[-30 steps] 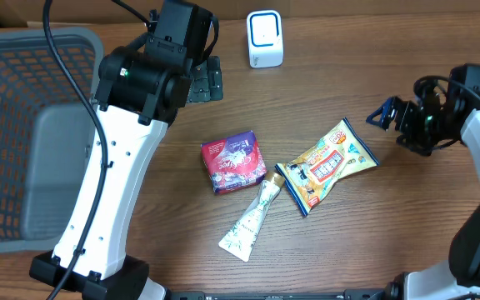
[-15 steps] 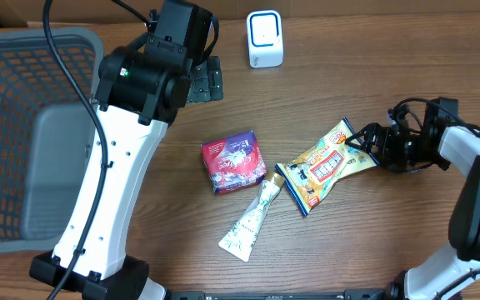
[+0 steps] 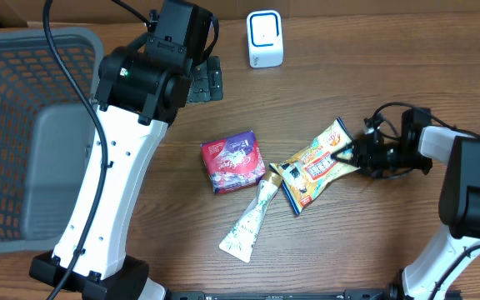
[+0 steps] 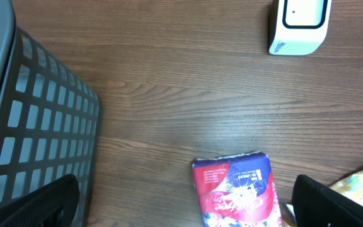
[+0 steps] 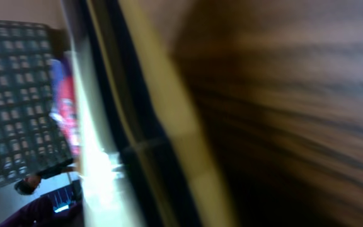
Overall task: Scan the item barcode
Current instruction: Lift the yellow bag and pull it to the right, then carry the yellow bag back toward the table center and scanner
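A yellow snack bag (image 3: 315,167) lies right of the table's middle, and my right gripper (image 3: 357,153) is shut on its right corner, low over the wood. In the right wrist view the wood fills much of the frame as a blur, with no fingers showing. A red and purple packet (image 3: 234,161) (image 4: 237,192) and a white sachet (image 3: 252,218) lie left of the bag. The white scanner (image 3: 265,39) (image 4: 298,25) stands at the back. My left gripper (image 3: 204,82) (image 4: 184,208) hangs open, high above the table behind the red packet, holding nothing.
A grey plastic basket (image 3: 7,83) (image 4: 36,126) takes up the left side of the table. The left arm's white body (image 3: 115,167) stretches from the front edge up over the basket's right side.
My right gripper has slid left to the yellow bag and shut on its corner. The bag has shifted a little left and turned. The left arm has not moved.
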`<state>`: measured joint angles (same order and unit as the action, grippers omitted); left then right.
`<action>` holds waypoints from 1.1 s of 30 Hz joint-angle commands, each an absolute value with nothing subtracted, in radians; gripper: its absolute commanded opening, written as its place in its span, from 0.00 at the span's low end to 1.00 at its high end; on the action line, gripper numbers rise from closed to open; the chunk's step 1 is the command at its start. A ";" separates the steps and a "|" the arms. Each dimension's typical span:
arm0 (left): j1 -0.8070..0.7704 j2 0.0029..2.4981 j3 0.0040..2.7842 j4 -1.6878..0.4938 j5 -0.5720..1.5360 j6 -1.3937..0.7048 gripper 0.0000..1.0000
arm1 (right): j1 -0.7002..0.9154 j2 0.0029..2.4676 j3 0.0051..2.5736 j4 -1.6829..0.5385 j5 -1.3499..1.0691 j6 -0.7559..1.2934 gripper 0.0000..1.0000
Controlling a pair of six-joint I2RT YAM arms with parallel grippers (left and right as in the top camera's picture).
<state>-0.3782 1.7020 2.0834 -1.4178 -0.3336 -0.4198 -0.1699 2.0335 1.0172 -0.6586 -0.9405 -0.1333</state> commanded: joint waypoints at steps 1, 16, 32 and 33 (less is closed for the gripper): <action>-0.380 1.680 2.096 -1.418 -0.347 -0.426 1.00 | -0.162 2.069 0.988 -0.655 -0.802 -0.158 0.04; -0.380 1.680 2.096 -1.418 -0.347 -0.426 1.00 | -0.166 1.596 1.209 -1.014 -0.501 -0.047 0.04; -0.380 1.680 2.096 -1.418 -0.347 -0.426 1.00 | 0.037 1.237 1.230 -1.198 0.499 0.403 0.04; -0.380 1.680 2.096 -1.418 -0.347 -0.426 1.00 | 0.061 1.242 1.230 -1.208 0.542 0.425 0.04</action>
